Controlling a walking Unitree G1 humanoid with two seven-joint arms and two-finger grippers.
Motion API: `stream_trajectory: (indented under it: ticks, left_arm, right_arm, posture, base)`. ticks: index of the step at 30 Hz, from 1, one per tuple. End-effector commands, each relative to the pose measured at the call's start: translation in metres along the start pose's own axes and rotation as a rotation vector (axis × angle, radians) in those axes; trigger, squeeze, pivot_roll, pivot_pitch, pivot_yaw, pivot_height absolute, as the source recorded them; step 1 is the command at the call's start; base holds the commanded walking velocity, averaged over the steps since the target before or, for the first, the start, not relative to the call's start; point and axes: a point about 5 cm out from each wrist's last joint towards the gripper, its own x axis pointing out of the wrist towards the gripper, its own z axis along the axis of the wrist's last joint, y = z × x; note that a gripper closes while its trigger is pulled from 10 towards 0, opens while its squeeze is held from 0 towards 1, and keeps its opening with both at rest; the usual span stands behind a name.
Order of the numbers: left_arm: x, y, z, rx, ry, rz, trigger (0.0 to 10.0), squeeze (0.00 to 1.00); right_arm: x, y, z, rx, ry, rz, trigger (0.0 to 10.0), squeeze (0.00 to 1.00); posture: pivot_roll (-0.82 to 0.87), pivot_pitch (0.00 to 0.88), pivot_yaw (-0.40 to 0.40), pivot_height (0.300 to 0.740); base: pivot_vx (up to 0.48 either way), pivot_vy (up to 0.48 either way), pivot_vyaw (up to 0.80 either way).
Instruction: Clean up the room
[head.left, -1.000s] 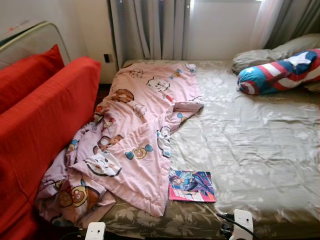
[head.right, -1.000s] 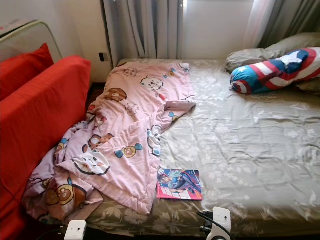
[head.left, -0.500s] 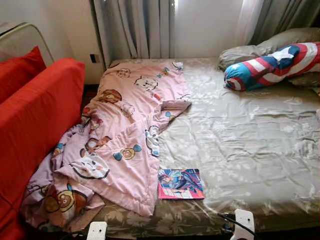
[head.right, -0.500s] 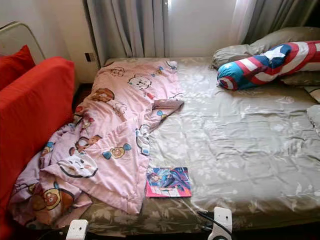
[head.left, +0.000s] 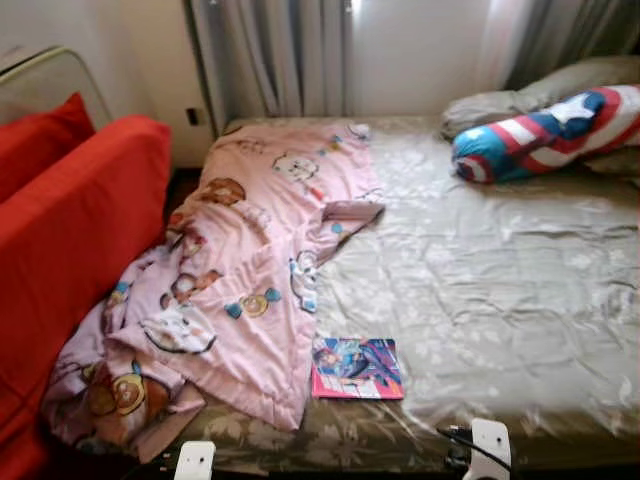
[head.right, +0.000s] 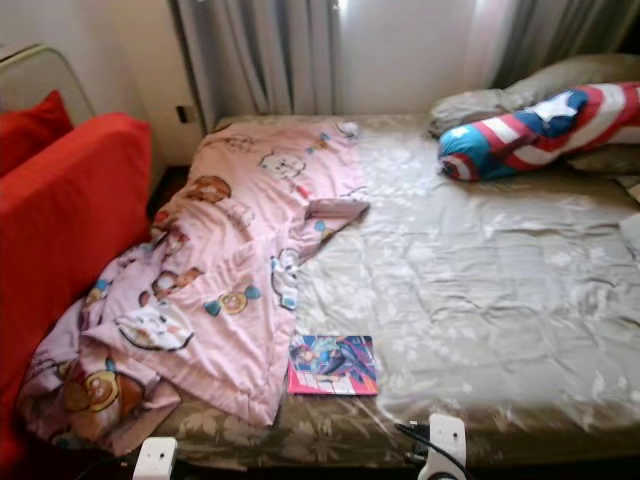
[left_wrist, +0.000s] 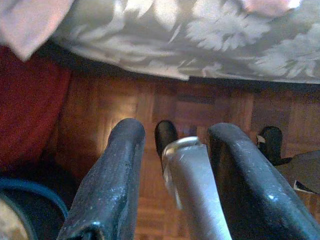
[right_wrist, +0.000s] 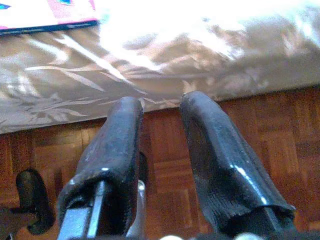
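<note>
A crumpled pink cartoon-print blanket (head.left: 250, 270) covers the left side of the bed (head.left: 500, 280) and spills over its left edge. A colourful comic book (head.left: 357, 368) lies flat on the olive floral sheet near the front edge, just right of the blanket; its corner (right_wrist: 50, 15) shows in the right wrist view. My left gripper (left_wrist: 177, 131) hangs low over the wooden floor by the bed's edge, open and holding nothing. My right gripper (right_wrist: 162, 102) hangs the same way below the mattress edge, open and holding nothing.
A red, white and blue shield-print bolster (head.left: 545, 135) and grey pillows (head.left: 500, 100) lie at the bed's far right. Red sofa cushions (head.left: 70, 230) stand close along the left. Curtains (head.left: 270, 60) hang behind. Parquet floor (right_wrist: 280, 130) runs under the bed's front edge.
The whole picture has shifted a little sideways and gone slightly blurred, so the camera moved. Blanket, book and pillows lie as before. Both arms still hang low.
</note>
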Motion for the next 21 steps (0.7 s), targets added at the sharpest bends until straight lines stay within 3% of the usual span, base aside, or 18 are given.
stream_trajectory:
  ticks: [1, 10, 14, 21]
  left_arm:
    - [-0.0016, 0.0009, -0.0071, -0.007, 0.026, 0.005, 10.0, 0.00]
    - [-0.0016, 0.0010, -0.0070, -0.008, 0.026, 0.006, 10.0, 0.00]
    - [-0.0016, 0.0009, -0.0069, -0.010, 0.024, 0.005, 10.0, 0.00]
    - [-0.0016, 0.0007, -0.0071, -0.010, 0.024, 0.004, 10.0, 0.00]
  right_arm:
    - [-0.0001, 0.0029, 0.0000, -0.005, -0.006, 0.006, 10.0, 0.00]
    - [0.0007, 0.0054, 0.0035, -0.016, -0.021, 0.011, 10.0, 0.00]
    - [0.0010, 0.0064, 0.0058, -0.021, -0.035, 0.014, 10.0, 0.00]
    - [0.0012, 0.0063, 0.0070, -0.006, -0.041, 0.012, 10.0, 0.00]
  posture:
    - [-0.02, 0.000, 0.000, 0.740]
    - [-0.02, 0.000, 0.000, 0.740]
    - [-0.02, 0.000, -0.001, 0.740]
    - [-0.02, 0.000, -0.002, 0.740]
  base:
    - [0.000, 0.000, 0.55]
    - [0.163, 0.000, 0.00]
    - [0.252, 0.000, 0.80]
    - [0.256, 0.000, 0.00]
